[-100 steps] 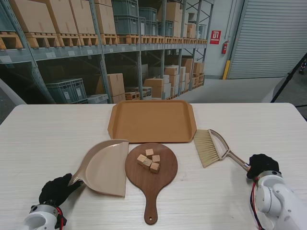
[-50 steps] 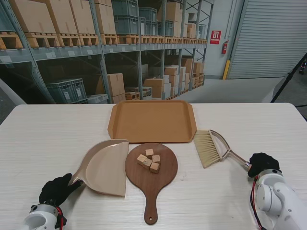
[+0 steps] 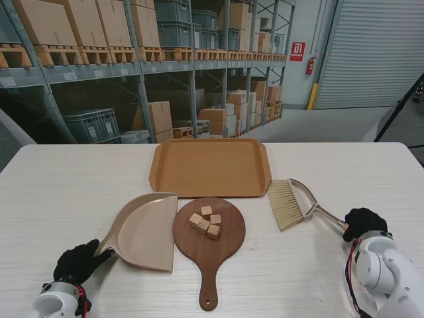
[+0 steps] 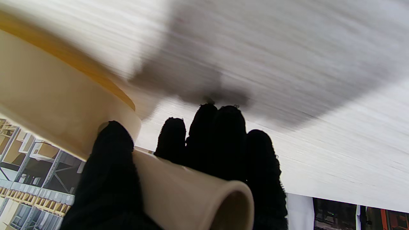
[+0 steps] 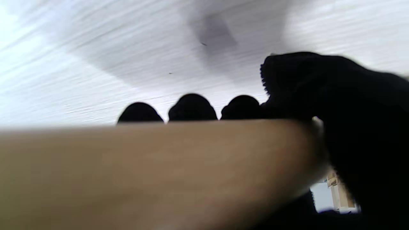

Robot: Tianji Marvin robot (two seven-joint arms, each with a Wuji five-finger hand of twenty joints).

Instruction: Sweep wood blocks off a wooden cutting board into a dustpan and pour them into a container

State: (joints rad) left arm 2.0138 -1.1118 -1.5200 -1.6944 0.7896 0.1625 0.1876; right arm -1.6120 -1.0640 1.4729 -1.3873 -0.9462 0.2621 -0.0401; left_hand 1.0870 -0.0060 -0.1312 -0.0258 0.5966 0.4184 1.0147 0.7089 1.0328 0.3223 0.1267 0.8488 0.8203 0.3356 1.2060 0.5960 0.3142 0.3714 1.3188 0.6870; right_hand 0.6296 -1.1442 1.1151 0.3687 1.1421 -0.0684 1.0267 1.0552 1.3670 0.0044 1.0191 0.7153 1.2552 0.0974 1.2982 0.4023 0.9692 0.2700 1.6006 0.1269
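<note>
Right hand (image 3: 362, 222) is gripping our brush (image 3: 291, 203) handle, left hand (image 3: 78, 262) clamping the dustpan (image 3: 142, 230) handle; blocks (image 3: 207, 221) are sitting on the board (image 3: 209, 240) between them, dustpan edge touching its left rim.

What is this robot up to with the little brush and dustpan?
It is getting ready to sweep. Its left hand is closed on the handle of the dustpan, and its right hand grips the handle of the brush. The wood blocks sit untouched on the round cutting board between the two tools. The tray beyond holds no blocks.
</note>
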